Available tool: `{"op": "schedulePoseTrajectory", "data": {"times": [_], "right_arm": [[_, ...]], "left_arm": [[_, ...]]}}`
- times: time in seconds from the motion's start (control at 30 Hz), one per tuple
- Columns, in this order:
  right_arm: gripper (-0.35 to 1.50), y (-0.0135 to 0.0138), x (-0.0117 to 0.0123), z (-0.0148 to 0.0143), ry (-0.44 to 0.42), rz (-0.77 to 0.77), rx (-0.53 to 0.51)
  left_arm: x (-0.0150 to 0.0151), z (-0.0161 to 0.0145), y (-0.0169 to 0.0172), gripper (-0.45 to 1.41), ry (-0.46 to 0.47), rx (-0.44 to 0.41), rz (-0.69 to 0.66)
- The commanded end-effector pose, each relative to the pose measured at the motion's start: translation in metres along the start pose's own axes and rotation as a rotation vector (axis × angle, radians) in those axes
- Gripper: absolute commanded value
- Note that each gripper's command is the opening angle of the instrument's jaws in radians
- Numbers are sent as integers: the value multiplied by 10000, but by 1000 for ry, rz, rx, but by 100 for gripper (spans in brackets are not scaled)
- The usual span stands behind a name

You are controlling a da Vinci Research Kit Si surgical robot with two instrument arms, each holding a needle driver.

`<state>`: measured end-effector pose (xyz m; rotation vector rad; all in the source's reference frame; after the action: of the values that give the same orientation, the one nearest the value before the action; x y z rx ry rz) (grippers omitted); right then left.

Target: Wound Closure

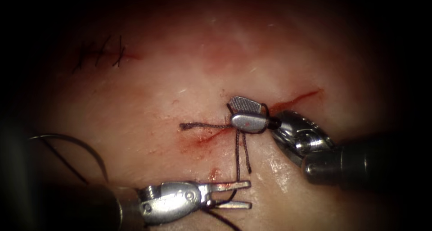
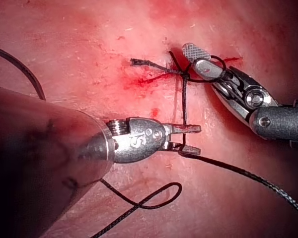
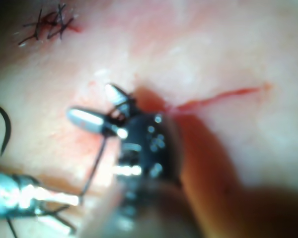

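Dark thread (image 1: 237, 150) loops right tool (image 1: 246, 113), jaws parted over cut (image 1: 294, 100); left tool (image 1: 240, 195) level, parted, straddling thread.

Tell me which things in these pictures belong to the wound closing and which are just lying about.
Job in hand: red cut in the pale pork tissue; dark braided thread, looped round the open right hand, passing between the jaws of the open left hand; curved steel needle, unheld, resting on tissue left of the cut.
Lying about: finished dark stitches; red fluid smear.

right gripper (image 1: 246, 113) on cut (image 1: 294, 100) | left gripper (image 1: 233, 195) below | needle (image 1: 76, 147) far left
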<state>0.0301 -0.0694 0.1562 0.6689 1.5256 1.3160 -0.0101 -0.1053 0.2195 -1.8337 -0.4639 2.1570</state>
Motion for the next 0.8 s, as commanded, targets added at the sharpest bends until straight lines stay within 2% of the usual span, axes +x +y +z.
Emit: {"op": "schedulePoseTrajectory", "data": {"times": [0.03, 0.07, 0.1, 0.13, 0.2, 0.6, 0.8], "right_arm": [[84, 0, -11, 4, -6, 3, 5], [84, 0, -12, 4, -6, 3, 5], [84, -2, -12, 4, -9, 4, 7], [84, -2, -12, 4, -9, 4, 7], [84, -3, -11, 4, -9, 5, 7], [81, -10, -12, 12, -60, -74, -21], [83, -22, -9, 27, -195, -248, -53]], "left_arm": [[-5, 10, 10, 36, -10, -3, -4], [-2, 11, 14, 34, -28, -5, -6], [3, 12, 18, 22, -34, -2, -10], [3, 12, 18, 22, -34, -2, -10], [9, 13, 22, -45, -39, -2, -13], [22, 12, 25, -45, -57, 23, -29], [16, 11, 19, -45, -58, 23, -27]]}}
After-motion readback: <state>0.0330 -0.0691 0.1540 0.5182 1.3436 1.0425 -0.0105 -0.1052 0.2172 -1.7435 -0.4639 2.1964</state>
